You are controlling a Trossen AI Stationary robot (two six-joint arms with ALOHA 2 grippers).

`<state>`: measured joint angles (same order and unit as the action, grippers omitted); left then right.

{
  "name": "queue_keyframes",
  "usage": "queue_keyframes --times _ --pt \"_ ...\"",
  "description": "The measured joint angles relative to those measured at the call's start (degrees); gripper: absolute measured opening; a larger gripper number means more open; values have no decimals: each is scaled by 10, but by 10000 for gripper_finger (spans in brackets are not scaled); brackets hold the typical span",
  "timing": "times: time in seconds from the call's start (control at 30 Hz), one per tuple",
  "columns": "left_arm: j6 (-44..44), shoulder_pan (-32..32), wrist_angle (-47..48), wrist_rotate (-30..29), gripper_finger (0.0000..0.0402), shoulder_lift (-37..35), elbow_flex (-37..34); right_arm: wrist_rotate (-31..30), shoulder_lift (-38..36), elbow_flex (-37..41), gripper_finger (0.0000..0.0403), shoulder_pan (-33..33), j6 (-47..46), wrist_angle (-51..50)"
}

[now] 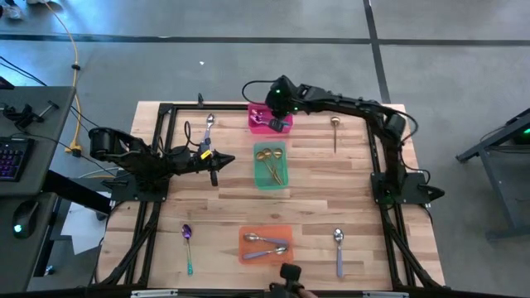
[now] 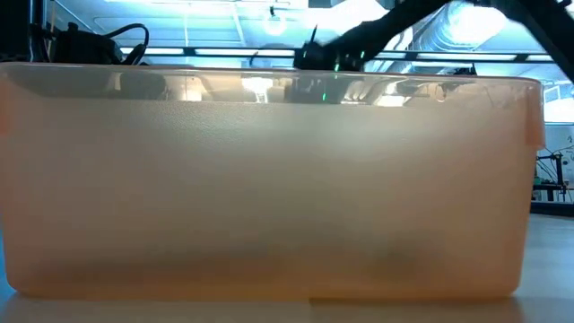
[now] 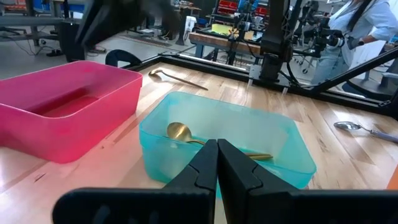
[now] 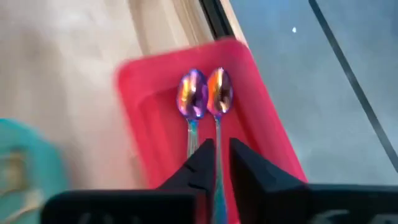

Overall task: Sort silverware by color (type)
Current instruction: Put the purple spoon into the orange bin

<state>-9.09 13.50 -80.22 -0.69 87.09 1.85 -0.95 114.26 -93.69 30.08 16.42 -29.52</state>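
Two iridescent purple spoons [image 4: 205, 93] lie side by side in the pink bin [image 4: 143, 87], bowls toward its far end. My right gripper [image 4: 217, 152] hangs over them, its fingers a narrow gap apart; one spoon's handle shows through the gap, and I see no touch. In the high view it is over the pink bin [image 1: 257, 126] at the table's far edge. My left gripper [image 3: 217, 158] is shut and empty, level, left of the green bin [image 1: 271, 178], which holds gold spoons [image 3: 180, 132]. Two silver spoons lie in the orange bin [image 1: 267, 257].
Loose on the table: a silver spoon [image 1: 209, 126] far left, a gold spoon [image 1: 334, 128] far right, a purple spoon with a teal handle [image 1: 188, 244] near left, a silver spoon with a lavender handle [image 1: 338, 248] near right. The orange bin's wall [image 2: 269, 179] fills the low view.
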Motion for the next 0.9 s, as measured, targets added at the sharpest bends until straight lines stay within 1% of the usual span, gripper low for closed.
queue_keyframes --times 0.03,0.1,0.17,0.27,0.37,0.47,0.53,0.67,0.77,0.9 --pt "2 0 0 0 0 0 0 0 -14 0 11 -4 -1 -13" --pt "3 0 0 0 0 0 0 0 -46 19 6 -14 -12 -4" --pt "2 0 0 0 0 0 0 0 -85 69 7 -25 -26 50" --pt "1 0 0 2 0 0 0 1 -148 185 2 -40 -62 177" --pt "-3 0 3 2 0 0 0 1 -207 316 2 -56 -122 303" --pt "-2 0 3 2 0 0 0 -12 -271 411 1 -79 -185 361" --pt "-2 0 2 2 0 0 0 -38 -316 454 0 -101 -225 354" --pt "-2 0 2 1 0 0 0 -83 -410 507 0 -163 -284 289" --pt "-3 0 1 1 0 0 1 -125 -462 517 0 -221 -342 199" --pt "-3 0 2 1 0 0 1 -183 -493 518 0 -310 -439 87"
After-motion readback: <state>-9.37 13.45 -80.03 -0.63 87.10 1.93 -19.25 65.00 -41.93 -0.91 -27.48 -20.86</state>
